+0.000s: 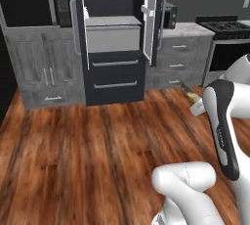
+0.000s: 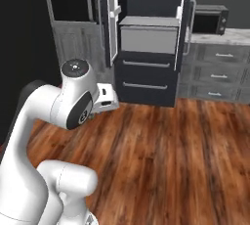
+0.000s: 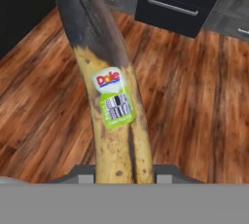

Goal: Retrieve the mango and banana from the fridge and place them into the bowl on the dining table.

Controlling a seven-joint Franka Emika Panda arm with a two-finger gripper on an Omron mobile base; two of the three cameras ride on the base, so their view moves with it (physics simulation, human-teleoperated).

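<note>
Banana point(image 3: 114, 106) sits clamped in the gripper point(image 3: 119, 172), fingers closed narrow on its lower end. In the hand view its long axis runs straight out from the fingers, along the gripper's line, w/ the blackened end farthest away and the sticker abt midway. So the fruit sticks out ahead of the hand, not across it. That's the relation the next move turns on: whichever way the hand points, the dark tip leads and gets there first.

In the left base view the banana point(image 1: 189, 92) pokes out past the arm's upper link, over the wood floor point(image 1: 88, 146), well clear of the fridge point(image 1: 114, 79). Fridge doors stand open; light grey shelves inside look bare from here, tho upper part is cut off. Base is backed away from it, floor between.

Judgement: fetch step for banana done, carry to bowl is what's left. Bowl and dining surface not in these pics, so which way to turn can't be told. Mango's whereabouts also unknown.

Risk: long overhang means tip could clip the bowl rim or a door edge when swinging.
</note>
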